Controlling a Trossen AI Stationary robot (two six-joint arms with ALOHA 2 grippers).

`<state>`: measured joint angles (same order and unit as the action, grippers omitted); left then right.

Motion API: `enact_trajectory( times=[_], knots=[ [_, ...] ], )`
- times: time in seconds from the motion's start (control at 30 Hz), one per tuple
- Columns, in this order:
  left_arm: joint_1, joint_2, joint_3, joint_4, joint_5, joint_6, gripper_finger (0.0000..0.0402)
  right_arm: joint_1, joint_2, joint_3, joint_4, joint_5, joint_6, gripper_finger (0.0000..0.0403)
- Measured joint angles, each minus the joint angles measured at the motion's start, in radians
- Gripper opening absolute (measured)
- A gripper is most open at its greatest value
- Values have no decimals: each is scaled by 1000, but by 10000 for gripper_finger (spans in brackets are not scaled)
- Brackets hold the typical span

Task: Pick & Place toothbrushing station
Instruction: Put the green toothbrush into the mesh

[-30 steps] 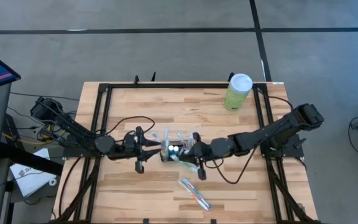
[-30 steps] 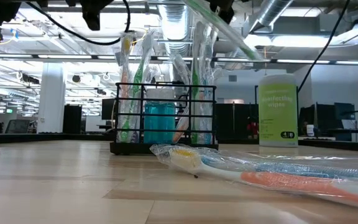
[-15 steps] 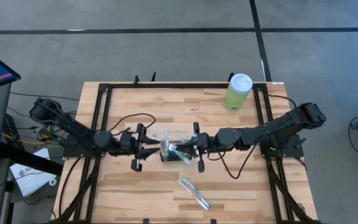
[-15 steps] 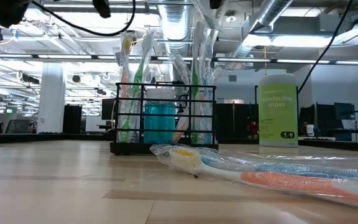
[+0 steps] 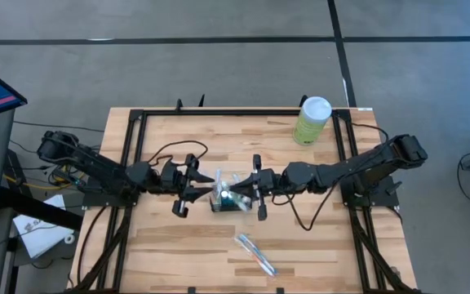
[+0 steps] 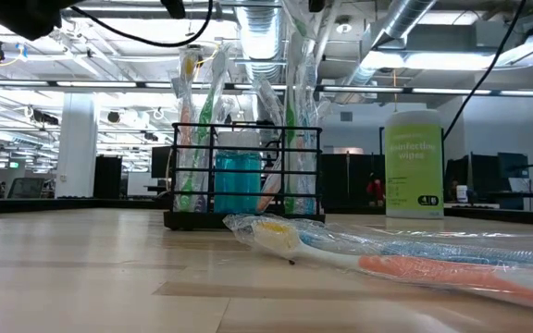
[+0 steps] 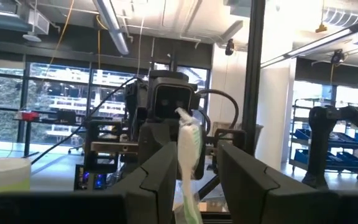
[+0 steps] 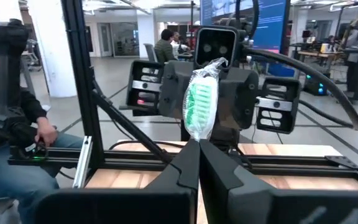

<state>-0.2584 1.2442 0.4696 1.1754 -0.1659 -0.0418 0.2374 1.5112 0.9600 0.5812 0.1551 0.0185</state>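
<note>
The black wire-mesh holder (image 5: 219, 206) stands mid-table with several wrapped toothbrushes upright in it; it also shows in the low view (image 6: 243, 171). My right gripper (image 5: 250, 190) is level just above the holder's right side, shut on a wrapped green-bristled toothbrush (image 8: 201, 102). My left gripper (image 5: 196, 186) faces it from the holder's left side, open. The same toothbrush's head (image 7: 189, 140) shows through the gap between the left fingers, beyond them. My right gripper pinches the wrapped toothbrush between its two fingers just below the head (image 8: 197, 138). The fingers come level from the table's right and lie across the brush. The brush stands upright, head above the fingers, bristles toward my wrist. The fingers hide its lower end.
Another wrapped toothbrush (image 5: 255, 254) lies on the table near the front, close to the low camera (image 6: 387, 254). A pale-green wipes canister (image 5: 312, 120) stands at the far right. A seated person (image 8: 11, 124) shows beyond the table's left side.
My right gripper has gone toward the far edge and a little left, over the holder, and the toothbrush in it has tipped from slanting to upright. My left gripper has risen and gone a little toward the far edge.
</note>
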Motion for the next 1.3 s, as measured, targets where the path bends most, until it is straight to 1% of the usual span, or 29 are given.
enact_trajectory(
  times=[0.07, 0.2, 0.37, 0.43, 0.53, 0.93, 1.03, 1.2, 1.3],
  knots=[
    [7, 10, 8, -3, 3, 0, 108, -4, 0, 0, 0, 0, 0, 0],
    [25, 57, 35, -8, 65, -3, 108, -5, 0, 0, 0, 0, 0, 0],
    [49, 124, 80, -9, 69, -8, 108, -5, 0, 0, -2, 0, 0, 0],
    [55, 138, 96, -5, 90, -9, 108, -5, 0, 0, -5, 0, 0, 0],
    [56, 141, 108, -6, 122, -9, 108, -5, 0, 0, -7, -2, 0, 0],
    [75, 138, 109, -4, 110, -22, 106, -5, 1, 0, -14, 0, 0, 0],
    [75, 138, 109, -4, 110, -24, 87, -5, 1, 0, -14, 0, 0, 0],
    [75, 137, 108, -5, 105, -24, 17, -5, 1, 0, -16, 0, 0, 0],
    [75, 138, 107, -8, 105, -24, 14, -5, 1, 0, -28, 0, 0, 0]
  ],
)
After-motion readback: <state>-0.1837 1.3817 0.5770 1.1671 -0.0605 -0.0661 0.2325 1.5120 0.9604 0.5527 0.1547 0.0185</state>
